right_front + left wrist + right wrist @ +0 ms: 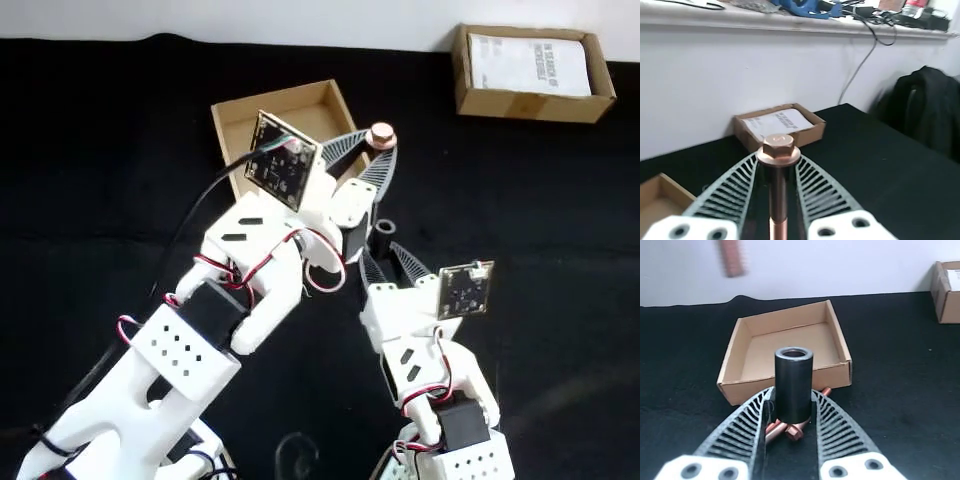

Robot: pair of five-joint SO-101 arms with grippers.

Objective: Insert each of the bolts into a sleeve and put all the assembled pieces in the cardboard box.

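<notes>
High view: left gripper [378, 146] is clamped on the copper bolt [382, 133] just beside the cardboard box [262, 118] rim. Right gripper [388, 250] holds the black sleeve [385, 233] near the box, on the arms' side. Bolt and sleeve are apart, not lined up.

Left wrist view: jaws are nearly closed, pinching the shank just under the hex head, head up. A second box [810, 131] with papers sits well beyond the cardboard box, and a dark bag [927, 107] lies farther off.

Right wrist view: jaws grip the sleeve's lower half, upright, bore facing up. The bolt's threaded end hangs above the box, off to one side of the bore.

Judgement: centre the tip over the bore, keep the bolt vertical, lower slowly.

Loose bolts [789, 430] lie under the sleeve, just before the box wall. Risk: the fingers of the two grippers clash, or the sleeve tilts.
</notes>
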